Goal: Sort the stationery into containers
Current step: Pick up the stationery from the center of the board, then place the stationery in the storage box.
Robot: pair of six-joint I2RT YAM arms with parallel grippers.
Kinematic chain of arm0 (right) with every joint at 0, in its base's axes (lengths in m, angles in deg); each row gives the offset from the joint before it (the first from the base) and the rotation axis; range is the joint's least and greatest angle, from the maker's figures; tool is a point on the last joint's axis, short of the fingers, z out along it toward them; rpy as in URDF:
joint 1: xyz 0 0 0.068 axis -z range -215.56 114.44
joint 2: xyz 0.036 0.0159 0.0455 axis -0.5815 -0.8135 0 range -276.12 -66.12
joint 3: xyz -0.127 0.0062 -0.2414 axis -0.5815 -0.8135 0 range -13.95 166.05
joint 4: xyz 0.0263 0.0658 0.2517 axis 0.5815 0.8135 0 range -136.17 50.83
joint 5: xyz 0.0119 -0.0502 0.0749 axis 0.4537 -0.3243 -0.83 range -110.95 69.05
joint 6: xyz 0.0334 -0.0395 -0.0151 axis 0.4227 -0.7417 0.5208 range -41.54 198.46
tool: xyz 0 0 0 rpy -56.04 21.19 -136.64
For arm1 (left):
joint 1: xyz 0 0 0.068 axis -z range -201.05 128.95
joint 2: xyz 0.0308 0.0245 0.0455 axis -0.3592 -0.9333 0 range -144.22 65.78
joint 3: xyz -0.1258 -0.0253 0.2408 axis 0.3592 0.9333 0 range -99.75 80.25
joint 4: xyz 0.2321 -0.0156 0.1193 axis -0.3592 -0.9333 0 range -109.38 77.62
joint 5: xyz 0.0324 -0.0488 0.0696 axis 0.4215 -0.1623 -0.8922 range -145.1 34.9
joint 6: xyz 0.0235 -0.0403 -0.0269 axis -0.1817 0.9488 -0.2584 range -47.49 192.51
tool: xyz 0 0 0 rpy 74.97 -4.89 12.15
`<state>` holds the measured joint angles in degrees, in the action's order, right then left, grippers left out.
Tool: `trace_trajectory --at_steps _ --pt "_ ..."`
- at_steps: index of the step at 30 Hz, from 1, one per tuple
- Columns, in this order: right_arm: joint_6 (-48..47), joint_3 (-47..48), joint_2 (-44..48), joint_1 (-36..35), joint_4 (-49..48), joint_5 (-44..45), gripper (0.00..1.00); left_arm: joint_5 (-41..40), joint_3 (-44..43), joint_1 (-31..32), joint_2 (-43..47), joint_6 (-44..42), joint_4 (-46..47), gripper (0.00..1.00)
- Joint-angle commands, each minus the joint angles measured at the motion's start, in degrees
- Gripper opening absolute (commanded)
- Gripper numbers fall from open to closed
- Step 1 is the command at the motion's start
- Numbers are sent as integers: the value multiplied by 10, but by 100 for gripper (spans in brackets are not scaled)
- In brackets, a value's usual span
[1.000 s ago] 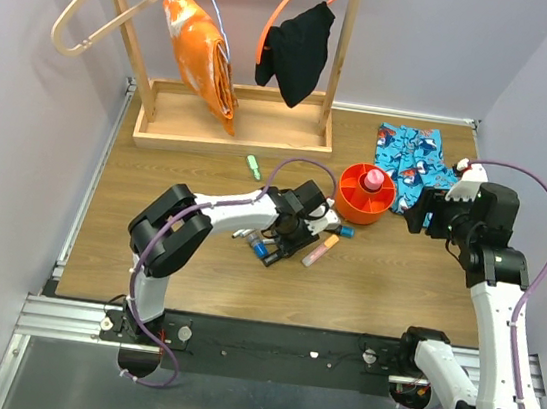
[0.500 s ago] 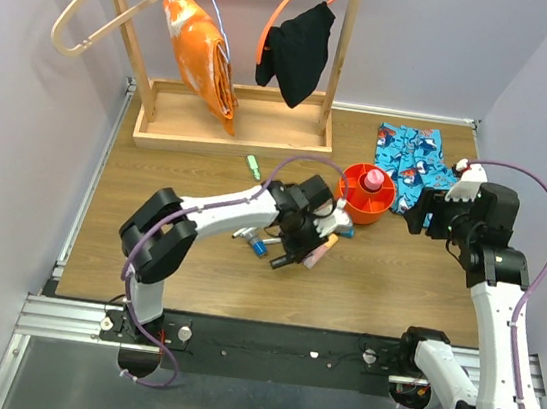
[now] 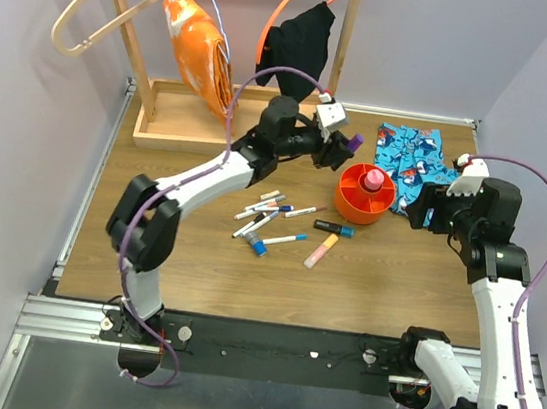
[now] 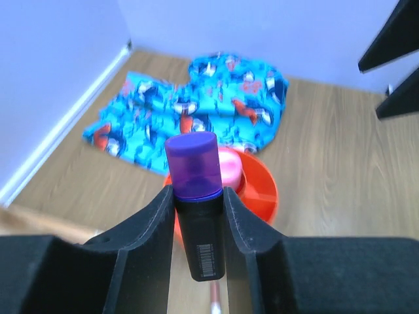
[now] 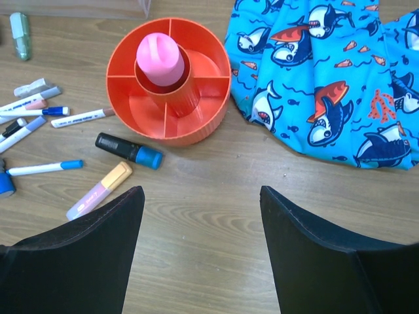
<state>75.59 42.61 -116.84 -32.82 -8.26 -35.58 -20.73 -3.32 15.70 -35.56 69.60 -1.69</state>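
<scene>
Loose pens and markers [image 3: 273, 220] lie scattered on the tabletop [image 3: 176, 252]. Farther back, the left claw [image 3: 346, 146] is clamped on a purple-capped black highlighter [image 4: 198, 235], held in the air just beside the orange divided tub [image 3: 346, 210]. A pink tube [image 3: 369, 181] stands in the tub's centre. The right claw [image 5: 200, 196] hovers spread wide and empty.

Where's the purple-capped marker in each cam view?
Top external: purple-capped marker upper centre, just above the orange tub in frame.
Left wrist: marker dead centre between the jaws, tub behind.
Right wrist: not in view.
Shared landmark: orange tub, upper left in right wrist.
</scene>
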Motion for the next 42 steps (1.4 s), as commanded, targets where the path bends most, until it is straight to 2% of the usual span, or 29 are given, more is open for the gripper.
trace_trajectory --at_steps 1,9,20,29,34,35,37,40,41,42 --pt "6 20 -11 3 -28 3 79 54 -35 9 -103 78 257 0" --pt "-5 44 -41 3 -5 17 79 41 -126 17 -213 112 306 0" --pt "-11 55 -74 3 -4 16 79 25 -97 10 -261 122 353 0" --pt "-11 51 -102 3 -15 9 79 -3 -101 -5 -299 123 357 0" --pt "-11 53 -116 2 -24 4 79 9 -97 -9 -314 120 354 0" --pt "-12 55 -118 3 -25 4 79 9 -93 -9 -315 122 356 2" --pt "-11 57 -122 3 -26 5 79 10 -89 -9 -317 129 359 13" --pt "-11 60 -126 3 -26 5 79 2 -83 -9 -315 131 361 32" --pt "-11 61 -126 3 -26 4 79 3 -83 -10 -314 131 356 45" --pt "-12 64 -127 3 -26 3 79 1 -80 -10 -312 131 355 50"
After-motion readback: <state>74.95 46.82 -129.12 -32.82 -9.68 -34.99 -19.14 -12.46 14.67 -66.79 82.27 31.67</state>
